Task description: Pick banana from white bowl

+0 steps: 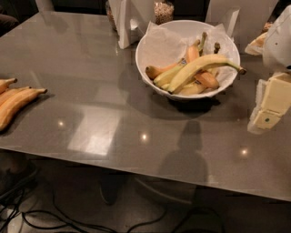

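The white bowl (pixel 139 54), lined with crumpled white paper, stands at the back centre-right of the grey table. The banana (pixel 204 65), long and pale yellow-green, lies on top across the bowl, with its dark-tipped stem pointing right over the rim. Shorter orange-yellow bananas (pixel 207 79) lie under and behind it. My gripper (pixel 270 103), cream-coloured, hangs at the right edge of the view. It is to the right of the bowl and a little nearer than it, apart from the bowl and the banana, and it holds nothing that I can see.
An orange plantain-like bunch (pixel 16 102) lies at the table's left edge. A white upright object (pixel 127 22) and a jar (pixel 163 11) stand behind the bowl. The table's front edge (pixel 145 168) runs across the lower view, with cables on the floor below.
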Motion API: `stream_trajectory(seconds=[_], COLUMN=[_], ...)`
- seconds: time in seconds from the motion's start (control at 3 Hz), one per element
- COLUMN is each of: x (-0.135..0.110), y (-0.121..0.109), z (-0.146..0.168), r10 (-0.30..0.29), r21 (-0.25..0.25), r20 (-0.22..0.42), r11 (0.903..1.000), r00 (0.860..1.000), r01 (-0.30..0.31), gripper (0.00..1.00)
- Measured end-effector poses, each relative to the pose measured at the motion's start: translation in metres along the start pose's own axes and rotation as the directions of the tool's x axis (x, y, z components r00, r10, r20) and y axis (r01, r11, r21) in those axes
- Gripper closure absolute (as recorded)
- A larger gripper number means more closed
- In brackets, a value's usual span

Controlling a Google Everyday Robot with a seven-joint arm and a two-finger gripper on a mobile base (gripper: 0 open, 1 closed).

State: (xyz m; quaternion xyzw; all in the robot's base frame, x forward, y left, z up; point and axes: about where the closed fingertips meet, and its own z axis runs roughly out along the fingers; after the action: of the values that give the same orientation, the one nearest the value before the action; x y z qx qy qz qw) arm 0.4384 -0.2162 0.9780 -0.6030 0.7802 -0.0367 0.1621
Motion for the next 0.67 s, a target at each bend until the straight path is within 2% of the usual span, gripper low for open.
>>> stream_trajectory(seconds=[0.33,0.67], x=[0.0000,-0.0045], y=[0.0000,-0.0073], z=[0.0000,0.0012], r10=[0.000,-0.020], r21=[0.000,0.035], r20=[0.000,0.027], r11=[1.0000,0.9992], r00=[1.000,0.999], r01=[0.000,0.019], gripper=[0.00,0.00])
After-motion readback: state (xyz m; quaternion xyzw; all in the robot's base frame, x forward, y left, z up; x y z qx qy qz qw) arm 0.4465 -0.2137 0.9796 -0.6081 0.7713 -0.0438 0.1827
